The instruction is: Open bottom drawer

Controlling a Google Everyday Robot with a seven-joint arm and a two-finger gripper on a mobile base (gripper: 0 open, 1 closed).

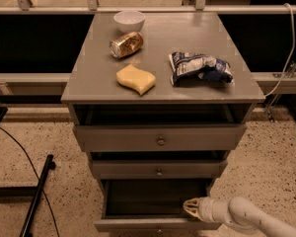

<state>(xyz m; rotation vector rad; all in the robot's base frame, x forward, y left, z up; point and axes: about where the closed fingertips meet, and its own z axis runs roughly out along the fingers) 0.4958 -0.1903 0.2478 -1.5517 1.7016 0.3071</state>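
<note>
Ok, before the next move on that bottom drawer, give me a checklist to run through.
1. Bottom drawer partly pulled out, inside showing: ok.
2. Gripper at the drawer's right end, just behind its front panel: ok.
3. Gripper's hold on the panel: cannot tell.
4. Middle drawer sits further back than the bottom front, not in the way: ok.
5. Sponge and chip bag on top lie back from the front edge: ok.
6. Floor straight ahead of the drawer, out of view: cannot tell.
</note>
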